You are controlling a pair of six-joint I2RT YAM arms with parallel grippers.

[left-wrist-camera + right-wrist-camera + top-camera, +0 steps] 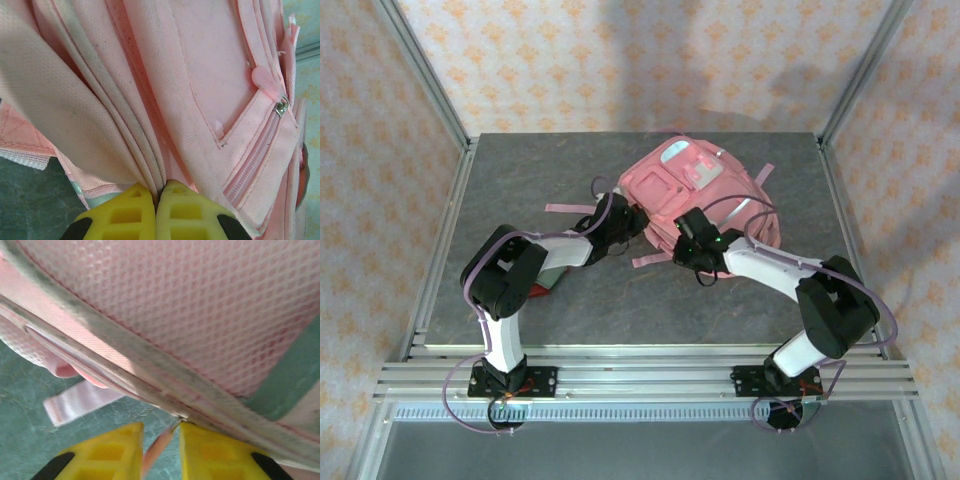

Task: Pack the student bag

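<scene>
- The student bag (695,185) lies on the grey table (520,170), right of centre in the upper half of the top view, with its teal and white front patches facing up.
- The left gripper (630,222) meets the bag's left edge. In the left wrist view its yellow fingers (132,210) are clamped together at bottom centre on a bunch of the bag's pink fabric folds (125,125) (no gap shows between the tips).
- At right in that view a pink zip (255,160) runs diagonally up to a metal slider with a pink pull (280,106).
- The right gripper (682,232) sits at the bag's lower edge, near the frame's centre.
- In the right wrist view its fingers (107,450) stand slightly apart. A thin pink tab (157,447) hangs in the gap from the grey zip trim (125,355), and neither pad visibly presses it.
- Pink mesh (200,305) covers the upper frame, and a loose strap (75,405) lies on the table at lower left.
</scene>
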